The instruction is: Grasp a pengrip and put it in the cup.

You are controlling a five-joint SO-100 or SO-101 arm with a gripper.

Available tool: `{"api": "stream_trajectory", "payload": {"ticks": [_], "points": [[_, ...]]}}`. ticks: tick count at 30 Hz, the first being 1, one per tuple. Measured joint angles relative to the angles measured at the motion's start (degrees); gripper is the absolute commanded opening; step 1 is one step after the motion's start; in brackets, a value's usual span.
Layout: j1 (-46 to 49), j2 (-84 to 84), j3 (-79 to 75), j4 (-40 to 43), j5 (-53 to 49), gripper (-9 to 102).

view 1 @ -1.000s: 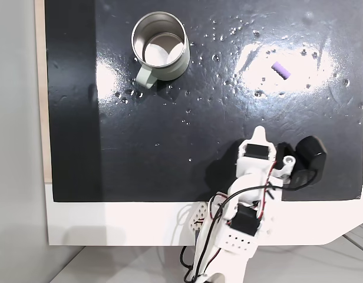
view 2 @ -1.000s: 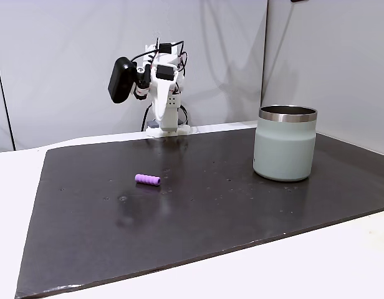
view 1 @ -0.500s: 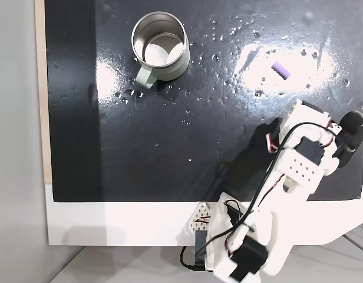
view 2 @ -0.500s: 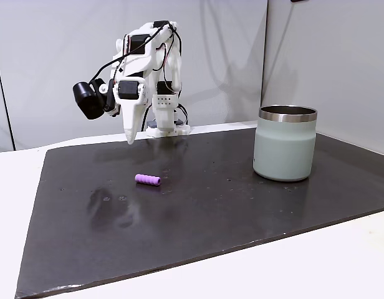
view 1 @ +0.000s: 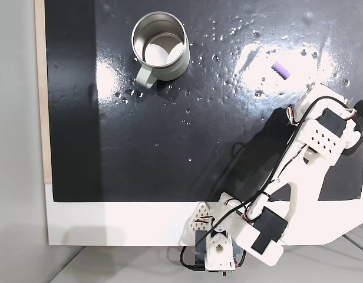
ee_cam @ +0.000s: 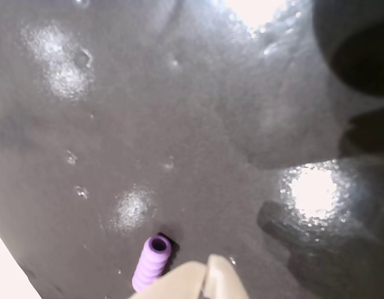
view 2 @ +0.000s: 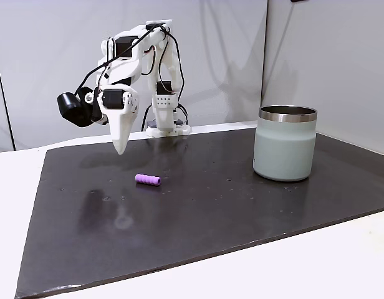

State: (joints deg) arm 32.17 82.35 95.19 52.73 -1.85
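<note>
1. The white two-finger end effector (view 2: pixel 121 148) hangs above the dark surface (view 2: pixel 211 205), its fingertips together, holding nothing.
2. The small lilac ribbed pengrip (view 2: pixel 148 179) lies on the surface, well apart from the pale green steel cup (view 2: pixel 285 144).
3. The wrist view shows the pengrip's (ee_cam: pixel 152 262) hollow end, just beside the fingertips (ee_cam: pixel 226 283).
</note>
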Motion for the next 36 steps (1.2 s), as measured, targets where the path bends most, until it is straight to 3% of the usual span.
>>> {"api": "stream_trajectory", "payload": {"ticks": [6,12,20,25,30,36], "points": [[-2.9,-2.5,-2.8,1.7,2.4,0],[-4.7,-10.8,-13.8,9.1,5.6,0],[-5.8,-19.0,-29.4,20.2,9.0,14],[-6.2,-23.2,-39.0,27.3,9.1,17],[-6.2,-32.6,-55.5,35.9,9.1,21],[-6.3,-51.2,-88.1,50.3,9.2,22]]}}
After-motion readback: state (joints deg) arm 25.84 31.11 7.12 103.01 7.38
